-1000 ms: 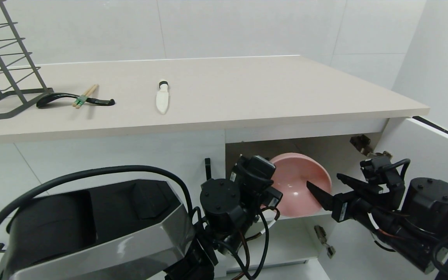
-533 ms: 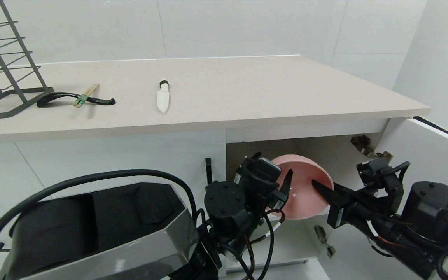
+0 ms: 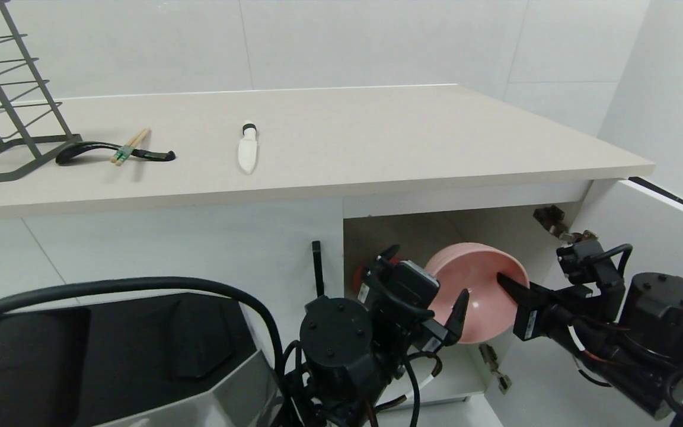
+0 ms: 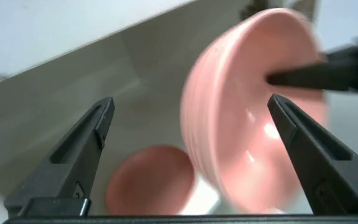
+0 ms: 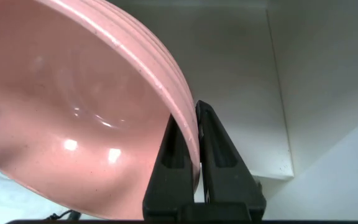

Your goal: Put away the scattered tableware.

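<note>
"In the mouth of the open cabinet (image 3: 395, 231), how does the pink bowl (image 3: 475, 279) sit?"

"Tipped up on edge, opening turned toward the robot. The right gripper (image 5: 192, 118) is clenched on its right-hand rim and alone carries it."

"And the left gripper (image 4: 189, 106)?"

"Just beside the bowl's other side, jaws spread wide, grasping nothing."

"Anything inside?"

"A smaller pink dish (image 4: 149, 180) on the shelf, farther in than the bowl. I'd judge the bowl must be levelled before it's set down."

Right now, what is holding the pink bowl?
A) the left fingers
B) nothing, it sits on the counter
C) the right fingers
C: the right fingers pinch the rim of the bowl, while the left fingers are spread open.
</note>
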Tool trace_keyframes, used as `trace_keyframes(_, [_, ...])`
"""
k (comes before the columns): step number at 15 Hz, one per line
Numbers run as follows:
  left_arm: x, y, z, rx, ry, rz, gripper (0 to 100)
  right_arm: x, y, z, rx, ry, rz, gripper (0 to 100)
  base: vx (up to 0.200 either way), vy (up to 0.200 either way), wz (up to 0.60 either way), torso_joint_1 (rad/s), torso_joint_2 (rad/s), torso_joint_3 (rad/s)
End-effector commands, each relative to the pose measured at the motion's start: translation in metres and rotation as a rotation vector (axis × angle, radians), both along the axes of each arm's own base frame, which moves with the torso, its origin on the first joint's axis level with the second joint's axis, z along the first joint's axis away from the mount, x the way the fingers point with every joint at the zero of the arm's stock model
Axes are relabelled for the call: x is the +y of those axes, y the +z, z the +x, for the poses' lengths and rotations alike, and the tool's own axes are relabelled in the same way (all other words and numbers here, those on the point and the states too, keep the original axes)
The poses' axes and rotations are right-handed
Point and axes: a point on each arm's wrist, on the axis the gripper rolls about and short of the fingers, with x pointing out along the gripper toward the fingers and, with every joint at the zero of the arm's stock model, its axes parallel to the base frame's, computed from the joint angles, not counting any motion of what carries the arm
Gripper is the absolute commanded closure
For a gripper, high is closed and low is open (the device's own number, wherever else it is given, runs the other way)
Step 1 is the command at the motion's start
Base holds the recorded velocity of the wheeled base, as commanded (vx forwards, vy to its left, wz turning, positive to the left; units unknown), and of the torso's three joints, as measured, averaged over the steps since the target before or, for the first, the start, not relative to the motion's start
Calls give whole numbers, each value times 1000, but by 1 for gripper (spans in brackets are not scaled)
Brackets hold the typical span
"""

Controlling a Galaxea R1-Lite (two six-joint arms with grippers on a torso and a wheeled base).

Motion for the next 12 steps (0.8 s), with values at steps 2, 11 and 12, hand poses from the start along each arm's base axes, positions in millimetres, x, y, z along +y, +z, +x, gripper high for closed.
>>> trace_keyframes(2, [21,29,-32,10,-52,-41,0,-4,-9,4,34,-21,-13,100,0,0,0,0,0,0])
trace_keyframes(11, [132,18,-54,88,-438,171,0,-7,-18,0,83,-29,-31,100,0,0,0,0,0,0])
trace_keyframes(12, [139,18,-56,92,-432,173,0,-8,-19,-1,91,-31,-32,100,0,0,0,0,0,0])
